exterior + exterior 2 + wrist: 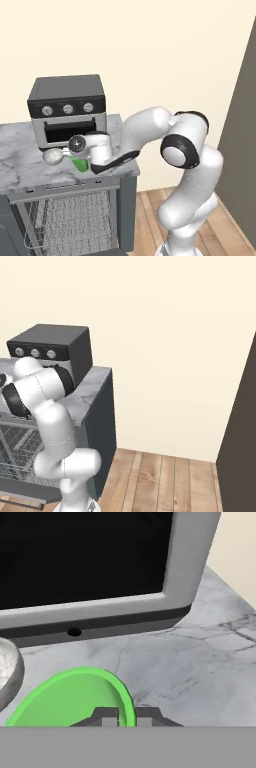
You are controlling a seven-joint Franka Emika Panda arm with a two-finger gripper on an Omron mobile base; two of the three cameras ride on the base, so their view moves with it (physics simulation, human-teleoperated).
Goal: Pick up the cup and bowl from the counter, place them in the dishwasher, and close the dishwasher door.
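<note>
The bright green cup [80,164] stands on the marble counter [20,155] in front of the toaster oven. My gripper [84,159] comes in from the right and is shut on the cup's rim. In the hand view the green rim [75,697] passes between the two dark fingertips [107,716], which pinch its wall. The pale bowl [52,156] sits just left of the cup, with its edge [9,672] at that view's left border. Below the counter the dishwasher [65,215] stands open with its wire rack showing. Its door [20,490] hangs down low.
A dark toaster oven [67,107] with three knobs stands right behind the cup and bowl, its glass front [90,557] close to my hand. A tall dark panel [240,446] stands at the right, with wooden floor [160,481] between.
</note>
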